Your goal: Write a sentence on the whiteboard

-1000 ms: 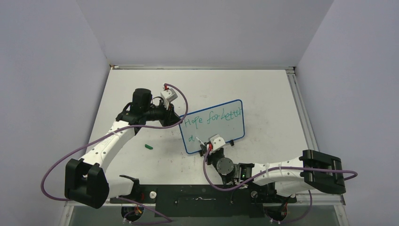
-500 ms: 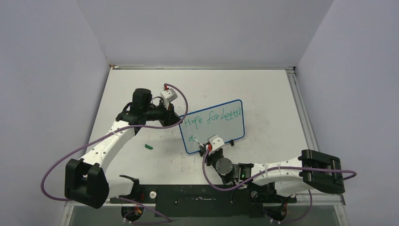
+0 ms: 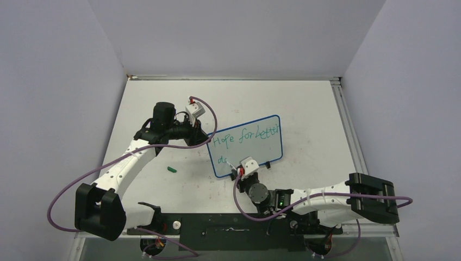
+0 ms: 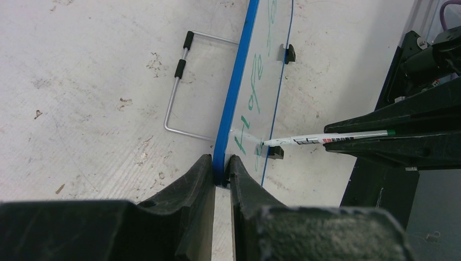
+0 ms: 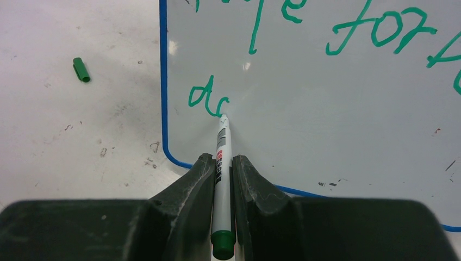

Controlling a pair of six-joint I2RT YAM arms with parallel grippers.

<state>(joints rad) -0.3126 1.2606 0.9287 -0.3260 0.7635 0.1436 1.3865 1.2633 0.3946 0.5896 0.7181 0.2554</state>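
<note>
The whiteboard (image 3: 255, 149) stands tilted mid-table, white with a blue frame. The sentence (image 3: 247, 137) in green reads "Hope for better" on the top line, with "da" begun below it (image 5: 206, 99). My left gripper (image 4: 220, 171) is shut on the board's blue left edge (image 4: 234, 98). My right gripper (image 5: 222, 168) is shut on a white marker (image 5: 222, 163) with a green end; its tip touches the board just right of the "da". The marker also shows in the left wrist view (image 4: 326, 138).
A green marker cap (image 3: 172, 169) lies on the table left of the board, also in the right wrist view (image 5: 81, 69). A wire stand (image 4: 179, 92) juts out behind the board. Two black feet show at its lower edge. Walls enclose the table.
The second letter after the "d" on the lower line has been drawn. The right gripper and marker have shifted slightly down the board. The left arm has not moved.
</note>
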